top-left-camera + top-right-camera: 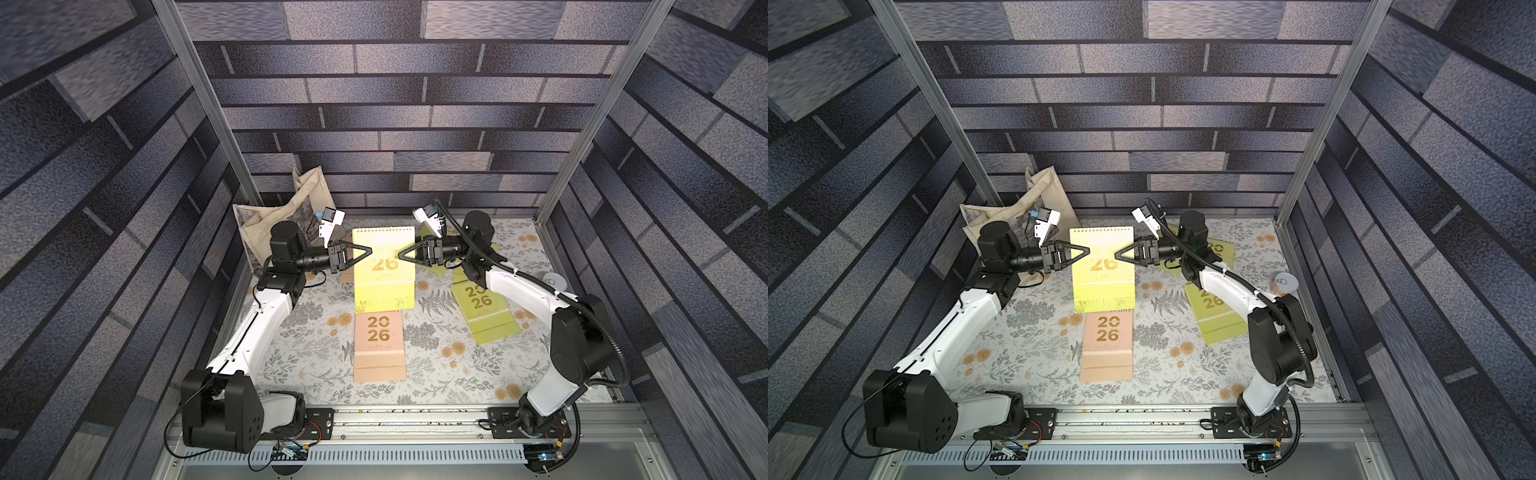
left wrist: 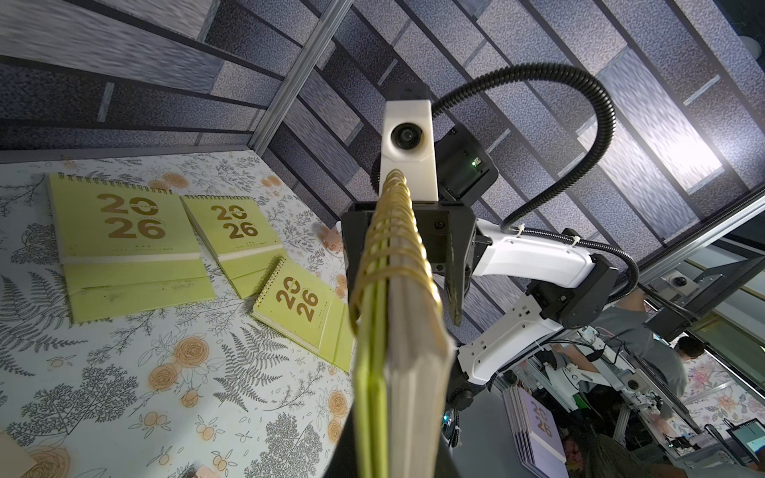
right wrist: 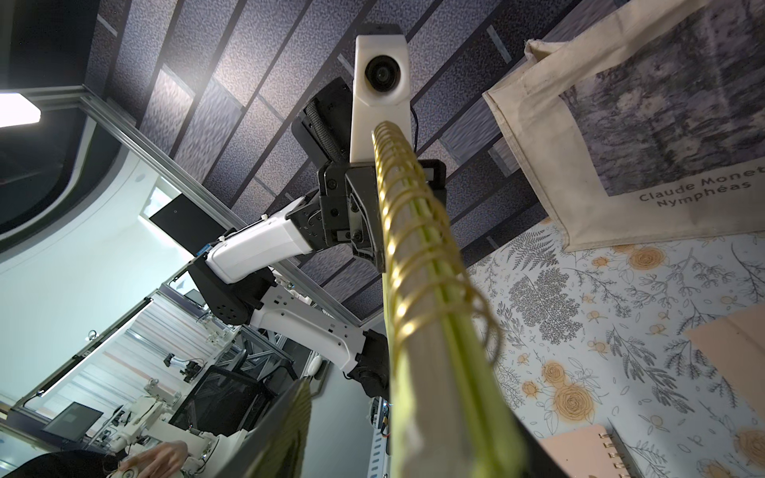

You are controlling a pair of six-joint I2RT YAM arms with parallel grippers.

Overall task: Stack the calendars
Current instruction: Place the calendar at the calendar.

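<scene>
A: Nearest the lens, the rail along the desk's front edge is seen. What is held beyond it?

B: A raised lime-green calendar is carried above the middle of the desk, steeply tilted, cover up, spiral toward the far edge. Its left side edge is clamped in the left tool, jaws pressed together on it.

A: And the right tool?

B: It is set at the opposite side edge. In the right wrist view, though, one finger is seen standing off the card, so the jaws are judged parted. The other finger is poorly shown, so contact cannot be ruled out.

A: Why edge-held?

B: Probably so it can be laid flat on another. A peach calendar lies flat just toward the front edge, its top overlapped in a top view by the raised one.

A: The rest?

B: A flat lime-green calendar lies toward the right edge, two more are half covered by the right arm, and a tote bag is slumped in the far left corner. No stack is made out yet.
</scene>
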